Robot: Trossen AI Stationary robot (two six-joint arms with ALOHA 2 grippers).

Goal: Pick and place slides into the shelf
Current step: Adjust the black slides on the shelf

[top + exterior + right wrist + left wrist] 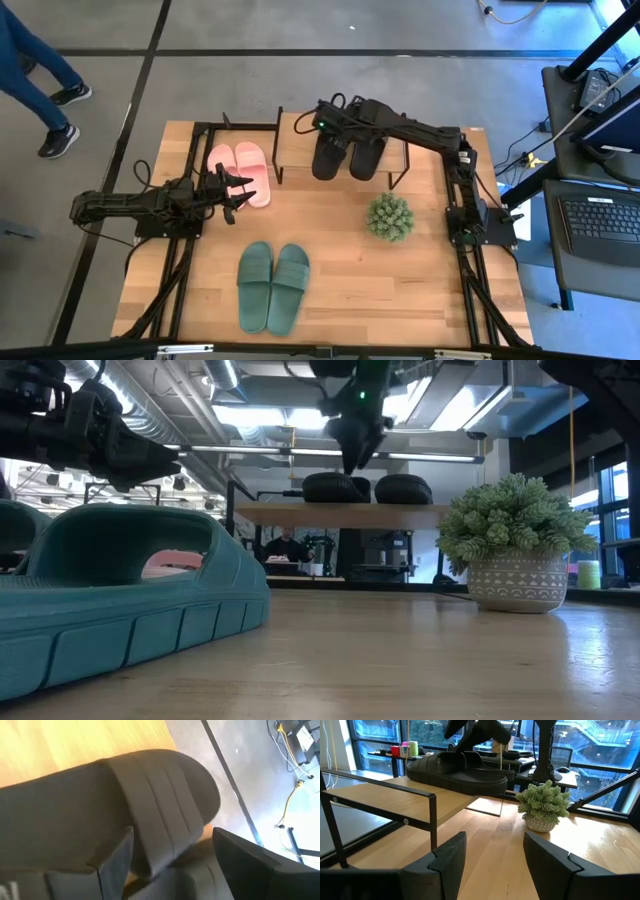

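Two black slides (348, 157) lie side by side, soles down, on the shelf (296, 148) at the table's far middle. My right gripper (325, 126) hangs open just above the left one (332, 488), pointing steeply down; in the right wrist view its fingers (116, 862) stand either side of that slide's strap (160, 795), clear of it. The pink slides (241, 171) rest on the table left of the shelf. The green slides (272, 286) lie near the front middle. My left gripper (236, 190) waits open and level beside the pink pair, with nothing between its fingers (451, 857).
A potted spiky green plant (389, 216) stands on the table right of centre, in front of the shelf's right legs. The shelf's black metal frame (434, 815) rises just ahead of my left gripper. A person's legs (45, 80) show on the floor beyond the far left corner.
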